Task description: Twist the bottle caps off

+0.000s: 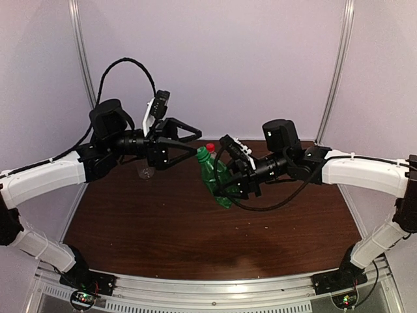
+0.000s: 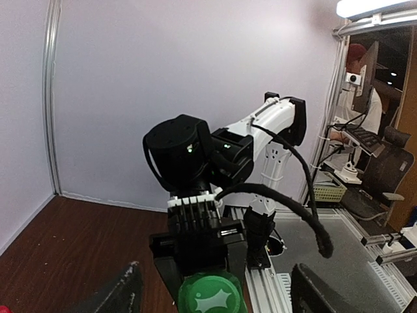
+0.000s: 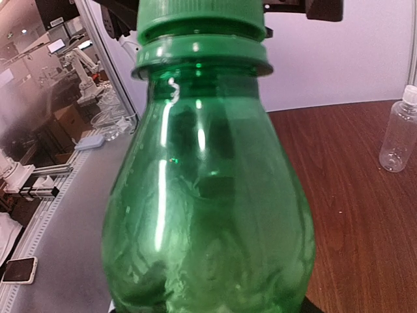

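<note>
Right gripper point(image 1: 226, 181) clamps green bottle point(image 3: 208, 215) | left gripper point(image 2: 218, 289) wide | we judge green cap point(image 2: 210, 300) light, slick: grip its rim

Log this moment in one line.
left gripper: open, astride green cap | right gripper: shut on green bottle, tilted | green cap: on bottle | clear bottle: standing on table

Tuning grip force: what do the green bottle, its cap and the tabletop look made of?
The green bottle looks like thin translucent plastic, glossy: bright streaks on it, and dark shapes show through. Its cap seems opaque, stiffer green plastic, duller sheen. The tabletop shows dark brown wood grain with slight shine; veneer, laminate or solid wood, cannot tell.
</note>
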You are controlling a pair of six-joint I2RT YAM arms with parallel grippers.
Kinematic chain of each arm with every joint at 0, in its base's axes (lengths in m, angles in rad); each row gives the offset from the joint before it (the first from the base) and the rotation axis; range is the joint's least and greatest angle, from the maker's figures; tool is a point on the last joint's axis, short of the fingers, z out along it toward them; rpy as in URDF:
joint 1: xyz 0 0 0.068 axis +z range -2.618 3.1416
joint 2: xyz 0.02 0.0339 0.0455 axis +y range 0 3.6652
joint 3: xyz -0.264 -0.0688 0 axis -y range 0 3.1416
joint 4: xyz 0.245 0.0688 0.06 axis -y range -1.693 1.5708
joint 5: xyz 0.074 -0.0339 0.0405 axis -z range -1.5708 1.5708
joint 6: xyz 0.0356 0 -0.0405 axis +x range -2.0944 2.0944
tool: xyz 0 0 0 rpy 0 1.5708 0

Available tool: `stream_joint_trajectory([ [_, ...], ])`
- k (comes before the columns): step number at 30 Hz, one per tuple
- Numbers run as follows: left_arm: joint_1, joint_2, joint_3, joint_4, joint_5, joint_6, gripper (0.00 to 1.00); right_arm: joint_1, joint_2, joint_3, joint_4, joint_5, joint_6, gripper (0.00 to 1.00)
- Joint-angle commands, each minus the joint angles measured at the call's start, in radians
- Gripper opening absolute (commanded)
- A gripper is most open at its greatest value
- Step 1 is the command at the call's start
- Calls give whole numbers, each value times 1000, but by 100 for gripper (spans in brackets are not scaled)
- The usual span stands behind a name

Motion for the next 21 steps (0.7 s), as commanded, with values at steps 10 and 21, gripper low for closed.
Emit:
stream_joint_trajectory([
  [10,-17,94,6,141,148,-61,59,-6,50,50,45,-172,43,48],
  [21,-27,100,3,141,117,-80,37,-6,46,47,44,-80,48,44],
])
